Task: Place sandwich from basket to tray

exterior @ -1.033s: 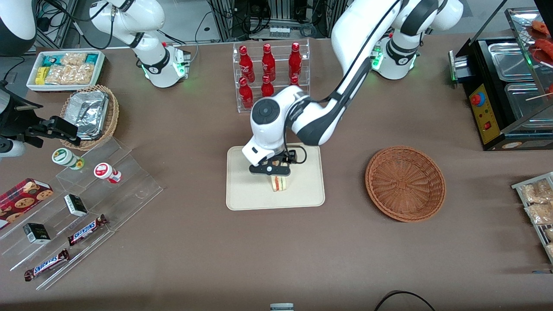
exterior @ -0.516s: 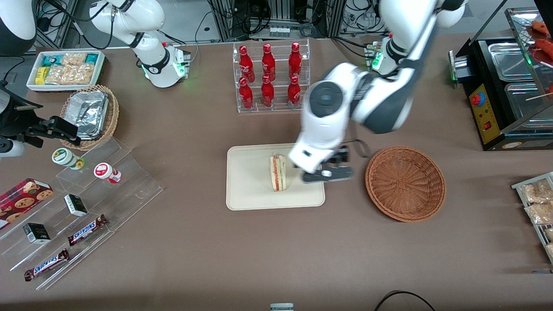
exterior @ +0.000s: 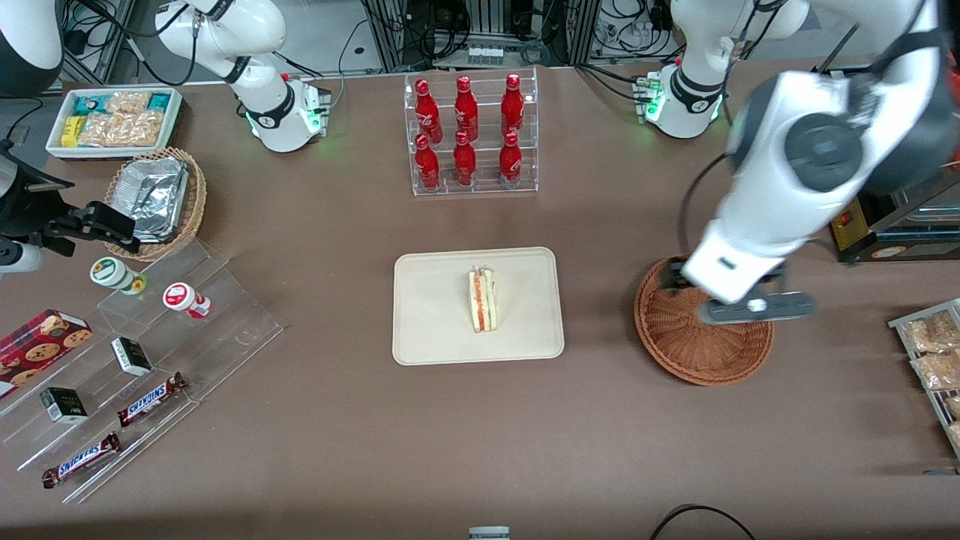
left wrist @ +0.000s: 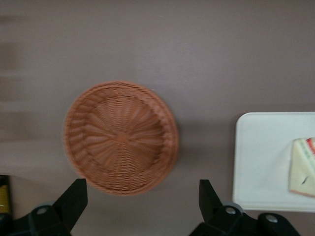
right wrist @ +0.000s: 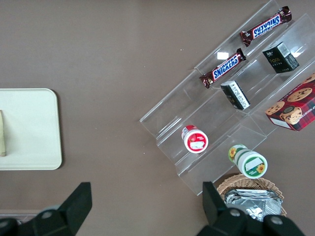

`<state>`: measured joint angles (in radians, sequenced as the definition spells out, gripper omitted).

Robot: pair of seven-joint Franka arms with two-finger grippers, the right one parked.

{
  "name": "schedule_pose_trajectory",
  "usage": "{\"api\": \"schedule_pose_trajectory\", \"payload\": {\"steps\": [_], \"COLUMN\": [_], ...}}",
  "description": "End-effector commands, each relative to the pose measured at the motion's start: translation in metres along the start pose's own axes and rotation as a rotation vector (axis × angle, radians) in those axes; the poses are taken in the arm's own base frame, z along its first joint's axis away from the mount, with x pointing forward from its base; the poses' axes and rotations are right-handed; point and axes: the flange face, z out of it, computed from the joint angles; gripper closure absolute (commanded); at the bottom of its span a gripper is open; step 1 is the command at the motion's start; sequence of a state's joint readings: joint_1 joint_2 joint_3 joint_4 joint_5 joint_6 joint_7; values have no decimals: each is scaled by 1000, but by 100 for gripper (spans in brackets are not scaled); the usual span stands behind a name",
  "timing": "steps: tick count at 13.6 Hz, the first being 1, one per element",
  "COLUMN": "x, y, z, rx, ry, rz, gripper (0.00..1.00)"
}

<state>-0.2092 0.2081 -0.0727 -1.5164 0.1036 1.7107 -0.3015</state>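
Note:
The sandwich (exterior: 484,301), a wrapped wedge of white bread with red and green filling at its edge, lies in the middle of the cream tray (exterior: 427,330); its edge also shows in the left wrist view (left wrist: 302,167) on the tray (left wrist: 261,162). The reddish-brown wicker basket (exterior: 686,349) stands beside the tray toward the working arm's end, with nothing in it (left wrist: 120,137). My gripper (exterior: 754,306) hangs high above the basket, open and holding nothing, its fingers (left wrist: 74,199) wide apart.
A clear rack of red bottles (exterior: 469,135) stands farther from the front camera than the tray. A black food warmer (exterior: 877,157) and a rack of snack packets (exterior: 934,352) sit at the working arm's end. Clear steps with snacks (exterior: 135,360) lie toward the parked arm's end.
My gripper moved away from the sandwich, which stays on the tray, and swung up and away from the tray to above the basket.

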Motion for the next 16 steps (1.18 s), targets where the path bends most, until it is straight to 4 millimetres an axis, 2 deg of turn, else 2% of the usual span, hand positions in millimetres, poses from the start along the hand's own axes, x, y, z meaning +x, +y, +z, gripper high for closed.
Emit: {"api": "schedule_pose_trajectory", "payload": {"steps": [1, 3, 5, 7, 9, 16], "x": [-23, -31, -50, -65, -67, -50], "y": [-53, -82, -92, -116, -130, -126], "z": [-14, -22, -25, -25, -26, -48], "rx": [-29, -76, -78, -77, -103, -100], "ry": [-15, -15, -22, -21, -21, 24], "rz": [41, 56, 90, 78, 76, 77], "gripper": [0, 0, 0, 0, 0, 0]}}
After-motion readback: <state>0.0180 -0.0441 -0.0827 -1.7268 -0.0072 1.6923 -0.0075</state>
